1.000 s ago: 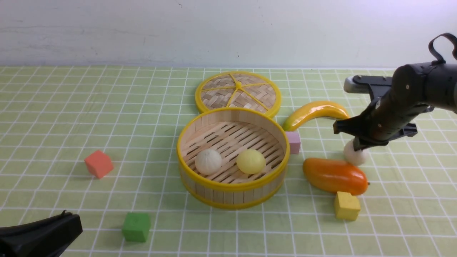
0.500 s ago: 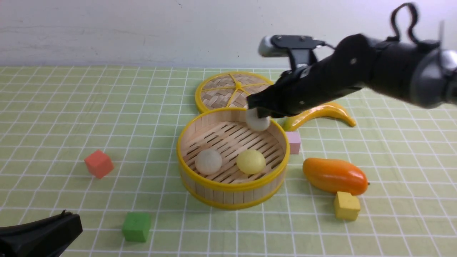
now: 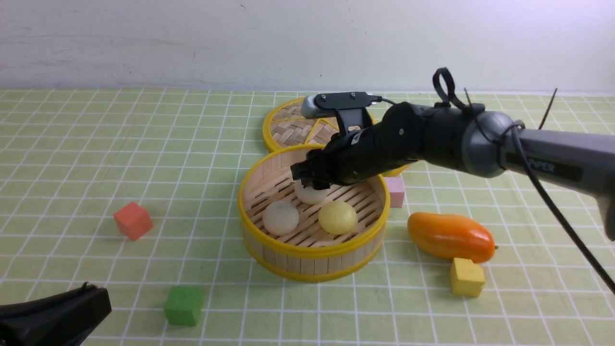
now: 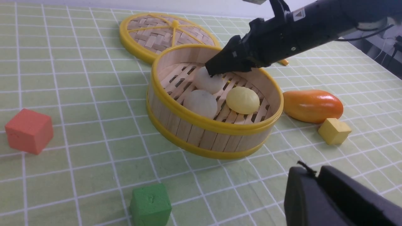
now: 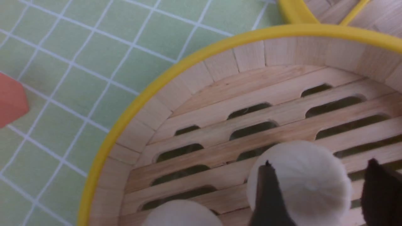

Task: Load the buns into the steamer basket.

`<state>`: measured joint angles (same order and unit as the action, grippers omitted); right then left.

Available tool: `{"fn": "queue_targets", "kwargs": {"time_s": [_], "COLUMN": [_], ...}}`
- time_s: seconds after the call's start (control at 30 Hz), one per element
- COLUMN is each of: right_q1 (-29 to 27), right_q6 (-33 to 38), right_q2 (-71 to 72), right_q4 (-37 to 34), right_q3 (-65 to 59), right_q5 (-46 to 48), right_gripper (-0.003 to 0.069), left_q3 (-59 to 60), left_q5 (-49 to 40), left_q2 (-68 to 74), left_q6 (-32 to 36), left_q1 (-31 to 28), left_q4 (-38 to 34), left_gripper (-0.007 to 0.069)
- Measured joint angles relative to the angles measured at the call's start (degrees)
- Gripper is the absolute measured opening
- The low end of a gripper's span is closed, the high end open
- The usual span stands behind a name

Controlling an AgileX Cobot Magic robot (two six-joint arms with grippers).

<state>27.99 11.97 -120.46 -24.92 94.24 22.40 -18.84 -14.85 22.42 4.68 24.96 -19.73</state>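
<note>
The steamer basket (image 3: 312, 250) (image 4: 201, 121) (image 5: 132, 103) stands mid-table with three buns on its slatted floor. An off-white bun (image 3: 280, 217) (image 4: 201, 103) and a pale yellow bun (image 3: 338, 217) (image 4: 242, 99) lie toward the front. A second off-white bun (image 3: 312, 194) (image 4: 208, 83) (image 5: 301, 182) rests behind them, right under my right gripper (image 3: 310, 185) (image 4: 213, 70) (image 5: 320, 163). That gripper is open, its fingers spread a little narrower than the bun, with a gap on one side. My left gripper (image 3: 93, 292) (image 4: 309, 169) is shut and empty, high at the near left.
The flat woven lid (image 3: 288, 126) lies behind the basket. An orange mango (image 3: 450, 236) and a yellow cube (image 3: 466, 277) lie to the right, a pink cube (image 3: 397, 191) against the basket's right side. A red cube (image 3: 133, 220) and a green cube (image 3: 183, 304) sit to the left.
My right arm carried the off-white bun from beside the mango leftward over the basket, lowered it onto the slats and opened its fingers. The left arm has not moved.
</note>
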Motion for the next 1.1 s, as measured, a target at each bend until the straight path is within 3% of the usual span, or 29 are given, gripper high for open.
{"fn": "queue_targets", "kwargs": {"time_s": [0.1,0.2,0.3,0.37,0.4,0.43,0.57,0.6,0.63,0.9,1.1], "right_q1": [0.0,-0.1,-0.1,-0.1,-0.1,-0.3,-0.5,-0.5,-0.5,-0.5,-0.5], "right_q6": [-0.2,-3.2,-7.5,-13.2,-13.6,-16.0,-19.4,-19.6,-20.1,-20.4,-20.6], "right_q2": [5.6,14.2,20.6,28.2,28.7,32.2,41.2,42.0,45.2,56.5,61.5], "right_q4": [2.1,6.5,12.1,17.8,18.5,20.3,22.2,22.2,22.3,21.6,21.2], "right_q3": [0.0,0.0,-1.5,-6.3,-6.8,-10.1,-19.5,-20.8,-24.2,-34.7,-36.3], "right_q5": [5.8,16.1,22.6,28.2,28.5,29.9,31.0,31.0,31.0,34.5,43.6], "right_gripper": [0.0511,0.0516,0.0465,0.0349,0.0340,0.0260,0.0082,0.0073,0.0004,-0.0020,-0.0019], "left_q3": [0.0,0.0,0.0,0.0,0.0,0.0,0.0,0.0,0.0,0.0,0.0], "left_q5": [0.0,0.0,0.0,0.0,0.0,0.0,0.0,0.0,0.0,0.0,0.0], "left_q2": [0.0,0.0,0.0,0.0,0.0,0.0,0.0,0.0,0.0,0.0,0.0], "left_q6": [0.0,0.0,0.0,0.0,0.0,0.0,0.0,0.0,0.0,0.0,0.0], "left_q1": [0.0,0.0,0.0,0.0,0.0,0.0,0.0,0.0,0.0,0.0,0.0], "left_q4": [0.0,0.0,0.0,0.0,0.0,0.0,0.0,0.0,0.0,0.0,0.0], "left_gripper": [0.0057,0.0057,0.0059,0.0063,0.0064,0.0066,0.0072,0.0072,0.0074,0.0078,0.0086]}}
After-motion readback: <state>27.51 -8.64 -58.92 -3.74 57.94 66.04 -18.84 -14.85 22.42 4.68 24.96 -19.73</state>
